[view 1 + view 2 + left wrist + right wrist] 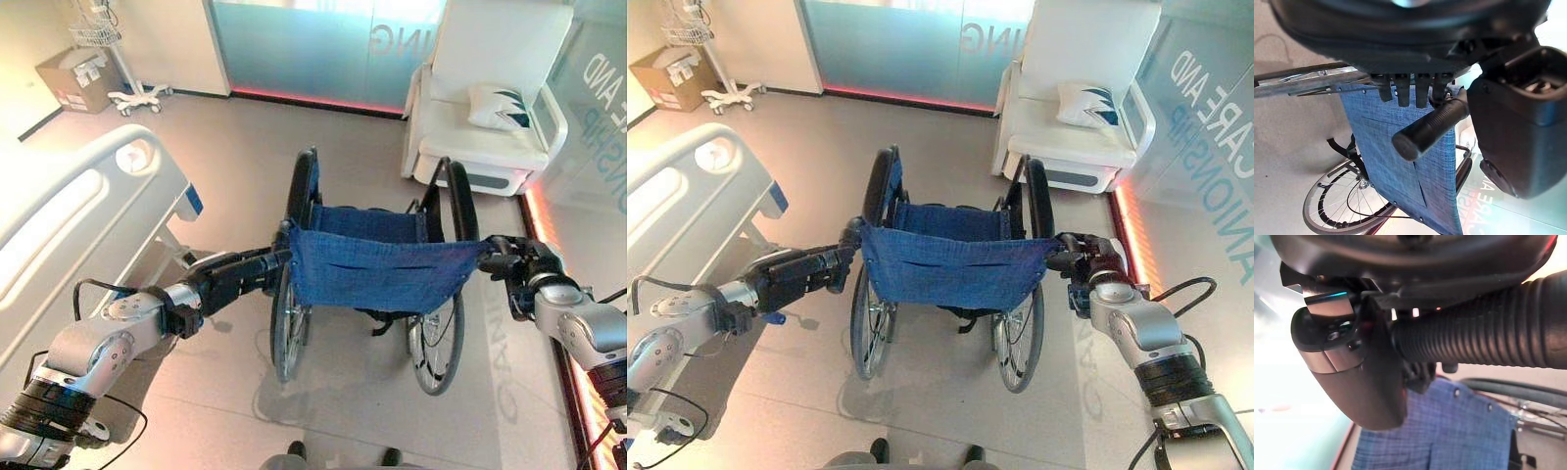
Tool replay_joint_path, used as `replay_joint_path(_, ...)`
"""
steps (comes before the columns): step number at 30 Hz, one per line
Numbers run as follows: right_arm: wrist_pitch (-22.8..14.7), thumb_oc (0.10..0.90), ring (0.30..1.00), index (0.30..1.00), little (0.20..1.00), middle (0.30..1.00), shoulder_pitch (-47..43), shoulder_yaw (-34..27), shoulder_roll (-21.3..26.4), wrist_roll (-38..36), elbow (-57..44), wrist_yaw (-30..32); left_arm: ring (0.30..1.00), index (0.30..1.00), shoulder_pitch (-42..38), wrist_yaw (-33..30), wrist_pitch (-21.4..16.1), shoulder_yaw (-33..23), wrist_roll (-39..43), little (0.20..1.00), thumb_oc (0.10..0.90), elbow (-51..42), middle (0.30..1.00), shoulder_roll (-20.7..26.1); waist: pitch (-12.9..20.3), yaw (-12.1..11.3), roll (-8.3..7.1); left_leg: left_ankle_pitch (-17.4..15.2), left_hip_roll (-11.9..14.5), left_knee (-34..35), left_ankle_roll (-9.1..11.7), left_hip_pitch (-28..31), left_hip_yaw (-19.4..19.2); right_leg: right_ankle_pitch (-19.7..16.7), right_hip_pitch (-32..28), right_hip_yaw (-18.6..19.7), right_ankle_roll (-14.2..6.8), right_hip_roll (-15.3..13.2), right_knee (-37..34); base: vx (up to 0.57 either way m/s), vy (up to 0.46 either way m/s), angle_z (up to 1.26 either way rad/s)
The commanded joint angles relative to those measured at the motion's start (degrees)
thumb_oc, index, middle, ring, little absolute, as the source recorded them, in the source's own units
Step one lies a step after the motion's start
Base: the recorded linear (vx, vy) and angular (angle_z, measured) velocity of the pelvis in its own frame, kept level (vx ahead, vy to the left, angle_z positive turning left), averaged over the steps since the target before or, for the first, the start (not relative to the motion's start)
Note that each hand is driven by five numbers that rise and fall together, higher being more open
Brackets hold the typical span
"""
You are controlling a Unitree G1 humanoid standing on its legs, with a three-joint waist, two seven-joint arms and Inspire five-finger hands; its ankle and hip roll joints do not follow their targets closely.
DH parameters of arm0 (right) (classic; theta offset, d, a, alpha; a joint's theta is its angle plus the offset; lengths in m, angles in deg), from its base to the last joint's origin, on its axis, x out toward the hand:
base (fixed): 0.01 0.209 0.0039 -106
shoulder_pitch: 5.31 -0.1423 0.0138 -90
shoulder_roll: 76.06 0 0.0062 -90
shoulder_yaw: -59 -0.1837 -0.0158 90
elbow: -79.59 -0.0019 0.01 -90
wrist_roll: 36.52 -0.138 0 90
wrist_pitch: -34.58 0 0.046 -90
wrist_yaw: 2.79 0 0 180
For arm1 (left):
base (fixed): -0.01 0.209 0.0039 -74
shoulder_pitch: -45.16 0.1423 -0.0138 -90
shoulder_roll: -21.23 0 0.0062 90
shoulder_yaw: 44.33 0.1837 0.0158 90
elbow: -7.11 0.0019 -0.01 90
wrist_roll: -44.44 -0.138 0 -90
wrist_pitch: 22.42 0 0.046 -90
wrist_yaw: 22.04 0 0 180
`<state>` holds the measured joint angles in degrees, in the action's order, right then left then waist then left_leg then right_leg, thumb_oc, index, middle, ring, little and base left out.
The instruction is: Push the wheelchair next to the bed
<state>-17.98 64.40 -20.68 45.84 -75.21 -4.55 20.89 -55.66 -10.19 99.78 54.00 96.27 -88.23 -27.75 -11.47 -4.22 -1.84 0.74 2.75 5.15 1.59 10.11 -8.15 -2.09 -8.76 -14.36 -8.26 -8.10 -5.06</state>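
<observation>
Both hands are at a blue-backed wheelchair [377, 269]: left hand [238, 274] still open at one push handle, right hand [509, 259] gripping the other, hospital bed [69, 211] just beside.

Large pale lettering runs sideways down the glass wall [1215, 127] on the right, cut off at its edge. Reversed letters show on the frosted back panel [985, 37]. The labels on the cardboard box [78, 78] are too small to read.
</observation>
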Motion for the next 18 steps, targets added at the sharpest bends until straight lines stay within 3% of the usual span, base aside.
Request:
replay_joint_path(1, -0.1, 0.4, 0.3, 0.3, 0.3, 0.3, -2.2, 6.2, 4.4, -4.6, 0.9, -3.8, 0.9, 0.9, -9.4, 4.2, -0.4, 4.1, 4.2, 0.9, 0.8, -2.7, 0.9, -2.8, 2.9, 2.9, 4.29, 0.2, 1.7, -0.3, 2.9, -0.7, -3.3, 2.9, 0.2, -1.4, 0.0, 0.8, 3.0, 0.0, 0.0, 0.0)
replay_joint_path(5, 0.2, 0.4, 0.3, 0.3, 0.3, 0.3, -3.1, 7.2, 4.3, -4.3, 0.7, -4.1, 0.9, 0.9, -10.6, 5.1, 1.1, 6.0, 8.9, 0.9, 0.8, -2.5, 0.9, -3.3, 2.7, 3.2, 4.53, 0.2, 1.6, -0.3, 2.8, -0.5, -3.2, 2.7, 0.2, -1.1, 0.0, 0.9, 2.9, 0.0, 0.0, 0.0)
replay_joint_path(8, -0.4, 0.4, 0.3, 0.3, 0.3, 0.3, -3.5, 8.1, 3.5, -3.6, 1.4, -4.4, 0.9, 0.9, -11.8, -0.3, -0.7, 7.5, 16.7, 0.9, 0.8, -2.3, 0.9, -4.9, 2.7, 3.5, 4.6, 0.2, 1.5, -0.2, 2.9, -0.4, -3.2, 2.6, 0.0, -0.9, 0.0, 1.0, 2.7, 0.0, 0.0, 0.0)
replay_joint_path(11, -0.4, 0.4, 0.3, 0.3, 0.3, 0.3, -3.8, 8.8, 1.9, -2.4, 2.0, -4.4, 0.9, 0.9, -12.9, -6.3, 0.3, 8.4, 23.1, 0.9, 0.8, -1.5, 0.9, -7.6, 2.9, 3.7, 4.58, 0.0, 1.5, -0.2, 2.9, -0.2, -3.4, 2.7, -0.2, -1.0, 0.0, 1.0, 2.7, 0.0, 0.0, 0.0)
replay_joint_path(17, 0.5, 0.4, 0.3, 0.3, 0.3, 0.3, -4.7, 9.9, 0.6, -1.9, 2.0, -3.4, 0.9, 0.9, -13.1, -12.3, 5.1, 8.9, 25.9, 0.9, 0.8, 0.8, 0.9, -11.4, 2.9, 4.0, 4.4, 0.1, 1.5, -0.2, 2.8, 0.0, -3.5, 2.6, -0.2, -0.8, 0.1, 1.1, 2.7, 0.0, 0.0, 0.0)
replay_joint_path(18, 0.6, 0.4, 0.3, 0.3, 0.3, 0.3, -4.9, 9.9, 0.5, -1.8, 2.1, -3.4, 0.9, 0.9, -12.8, -14.4, 7.7, 8.9, 25.2, 0.9, 0.8, 2.1, 0.9, -12.0, 2.7, 4.1, 4.47, 0.2, 1.5, -0.2, 2.7, 0.0, -3.7, 2.6, -0.2, -0.7, 0.1, 1.2, 2.7, 0.0, 0.0, 0.0)
